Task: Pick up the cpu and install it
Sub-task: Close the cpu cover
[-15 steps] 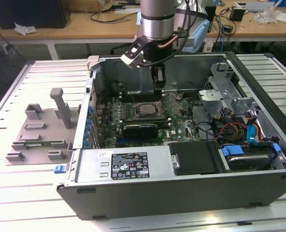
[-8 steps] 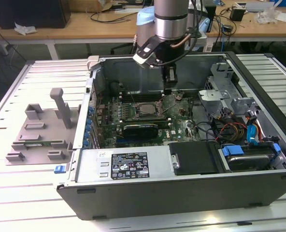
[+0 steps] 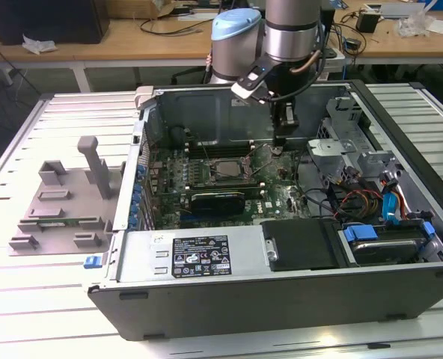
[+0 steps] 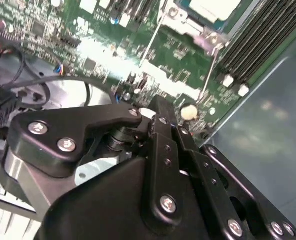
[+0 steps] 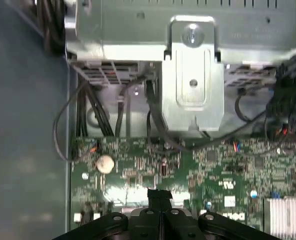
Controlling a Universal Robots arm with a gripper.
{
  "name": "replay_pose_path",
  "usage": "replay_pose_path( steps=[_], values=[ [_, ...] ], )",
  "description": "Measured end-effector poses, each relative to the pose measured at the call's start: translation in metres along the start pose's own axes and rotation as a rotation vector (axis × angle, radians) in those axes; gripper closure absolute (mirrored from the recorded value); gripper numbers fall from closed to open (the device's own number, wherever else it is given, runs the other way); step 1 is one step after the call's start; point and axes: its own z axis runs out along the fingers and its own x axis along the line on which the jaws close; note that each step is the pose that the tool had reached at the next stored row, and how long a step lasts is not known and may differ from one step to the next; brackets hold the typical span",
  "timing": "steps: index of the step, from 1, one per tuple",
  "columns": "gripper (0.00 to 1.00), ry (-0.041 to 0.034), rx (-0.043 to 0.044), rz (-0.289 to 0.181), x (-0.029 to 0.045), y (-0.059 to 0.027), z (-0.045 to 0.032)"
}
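The gripper (image 3: 280, 142) hangs inside the open computer case (image 3: 229, 299), its fingers (image 5: 153, 197) pressed together with nothing seen between them, tips just above the green motherboard (image 5: 218, 175) near a round coin cell (image 5: 104, 163). In the second wrist view the gripper (image 4: 160, 107) points at the board beside that same cell (image 4: 188, 111). The case lies on its side and holds the motherboard (image 3: 274, 194) on its floor. A black card (image 3: 218, 199) lies across the middle, and a silver power supply (image 3: 199, 254) runs along the near wall. Toward the exterior view's right sit a black block (image 3: 302, 245), a drive bay with blue tabs (image 3: 382, 243) and a bundle of coloured cables (image 3: 356, 200). A metal bracket (image 5: 193, 75) with dark cables under it stands beyond the fingertips in the first wrist view. The arm (image 3: 289, 30) comes down nearly straight from above the far wall of the case, with the wrist vertical. The cpu (image 3: 224, 169) lies flat in its metal-framed socket (image 3: 206, 170) on the board, on the exterior view's left of the gripper and apart from it. In the second wrist view the cpu (image 4: 213, 9) shows a pale, shiny square top inside the frame, next to rows of dark memory slots (image 4: 258, 40). Outside the case, on the slatted table (image 3: 64, 112) at the exterior view's left, sits a grey plastic tray (image 3: 57, 213) with upright blocks.
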Motion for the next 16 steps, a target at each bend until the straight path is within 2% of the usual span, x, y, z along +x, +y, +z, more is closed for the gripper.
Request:
replay_pose_path(
  steps=[5, 13, 16],
  values=[
    [0.89, 0.0001, 0.0000, 0.000, -0.0001, 0.0013, 0.0008],
    [0.89, 0.0013, 0.0000, -0.001, 0.0008, 0.0007, 0.0198],
    [0.89, 0.0011, 0.0001, -0.001, 0.0011, 0.0006, 0.0221]
  ],
)
